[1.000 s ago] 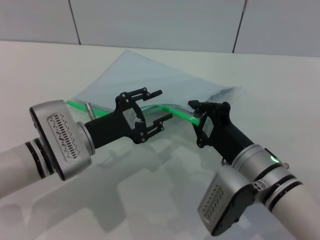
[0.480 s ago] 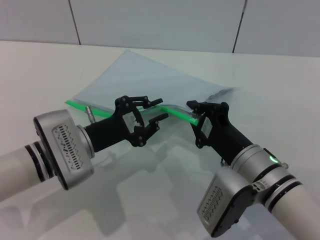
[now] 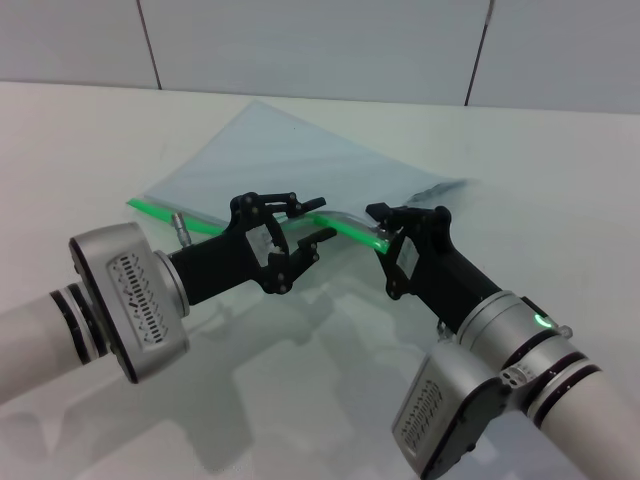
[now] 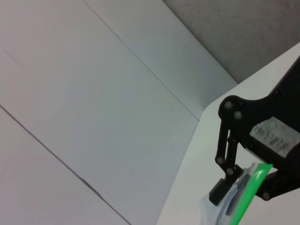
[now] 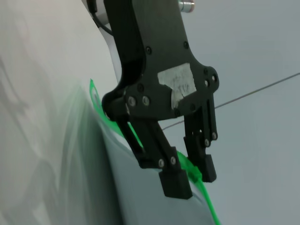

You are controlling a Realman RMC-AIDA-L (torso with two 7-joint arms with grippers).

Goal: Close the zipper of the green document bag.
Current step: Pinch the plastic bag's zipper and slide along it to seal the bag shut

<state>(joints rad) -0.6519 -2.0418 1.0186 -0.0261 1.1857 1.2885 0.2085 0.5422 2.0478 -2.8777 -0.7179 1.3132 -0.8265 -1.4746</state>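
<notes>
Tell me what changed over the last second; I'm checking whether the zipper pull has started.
The left claw dropped onto the zipper and narrowed around the green strip, which has sunk flatter toward the table. Whether it grips the slider cannot be told. The right claw kept its hold on the strip's end, shifting slightly left. The green document bag otherwise lies as before.

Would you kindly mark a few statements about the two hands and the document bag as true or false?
1. The green document bag lies on a white table. True.
2. The left hand has its fingers around the zipper strip. True.
3. The right hand is parked far from the bag. False: it holds the zipper's end.
4. The bag hangs fully in mid-air. False: only the zipper edge is raised; the rest rests on the table.
</notes>
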